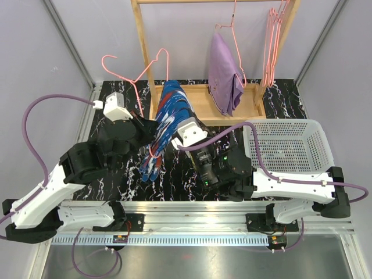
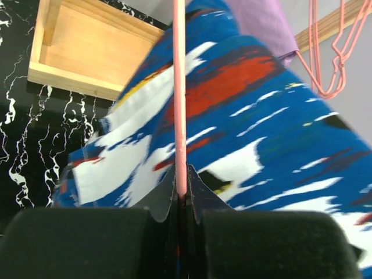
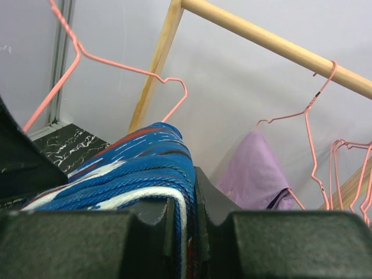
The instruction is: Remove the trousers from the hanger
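The left gripper is pinching the thin pink wire of the hanger, with its fingers pressed together on it. The right gripper is nipping a fold of the dark blue patterned trousers, its fingers nearly together on the cloth.

The step in hand seems to be sliding these trousers off the wire. To do it well, the left arm should be holding the hanger steady while the right arm is drawing the cloth away from it slowly. A quick tug could snag the fabric or twist the wire out of the grip.

From the left gripper, the blue cloth is lying just beyond the fingertips, spreading ahead and to the right behind the wire. From the right gripper, it is sitting between the fingers and bulging forward to the left. The lilac trousers are hanging farther ahead and to its right, on another hanger under the wooden rail — not touched by either gripper.
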{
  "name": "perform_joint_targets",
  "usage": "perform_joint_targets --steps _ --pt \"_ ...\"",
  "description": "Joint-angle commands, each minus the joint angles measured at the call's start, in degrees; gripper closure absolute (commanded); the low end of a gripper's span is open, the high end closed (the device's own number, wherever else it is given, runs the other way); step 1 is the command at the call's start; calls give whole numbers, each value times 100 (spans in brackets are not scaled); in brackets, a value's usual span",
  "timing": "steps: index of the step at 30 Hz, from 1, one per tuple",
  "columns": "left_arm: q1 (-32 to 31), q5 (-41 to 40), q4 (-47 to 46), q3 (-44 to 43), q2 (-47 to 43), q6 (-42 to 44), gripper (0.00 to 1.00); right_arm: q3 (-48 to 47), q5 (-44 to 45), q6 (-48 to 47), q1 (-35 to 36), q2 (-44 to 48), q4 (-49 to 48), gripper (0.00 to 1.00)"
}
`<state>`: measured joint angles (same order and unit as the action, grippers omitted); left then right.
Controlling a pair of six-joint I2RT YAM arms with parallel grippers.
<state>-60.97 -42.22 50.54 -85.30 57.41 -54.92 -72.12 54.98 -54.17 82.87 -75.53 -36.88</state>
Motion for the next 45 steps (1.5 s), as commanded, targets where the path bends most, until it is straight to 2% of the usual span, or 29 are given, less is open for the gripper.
perform_joint_targets --steps 1,8,16,24,30,32,39,45 --pt "164 -313 395 338 -230 104 100 -768 118 -112 -34 565 -1331 100" --pt "612 -41 141 856 -292 174 100 -1208 -57 512 -34 978 -471 100" --pt "700 108 52 1085 -151 183 100 -1832 -163 311 -25 1119 14 100" --pt "858 38 271 1419 -344 323 100 -2533 -207 539 -25 1488 1410 100" --pt "1017 82 333 1700 -608 446 100 -3062 109 469 -25 1523 2404 100" --pt "1026 73 377 1709 -652 499 100 -3107 258 539 -25 1628 3008 100" --pt "1105 -41 562 1718 -828 684 100 -1844 891 952 -34 2630 3117 100" --pt "1158 -32 588 1771 -854 789 100 -745 1410 425 -25 3315 2528 100"
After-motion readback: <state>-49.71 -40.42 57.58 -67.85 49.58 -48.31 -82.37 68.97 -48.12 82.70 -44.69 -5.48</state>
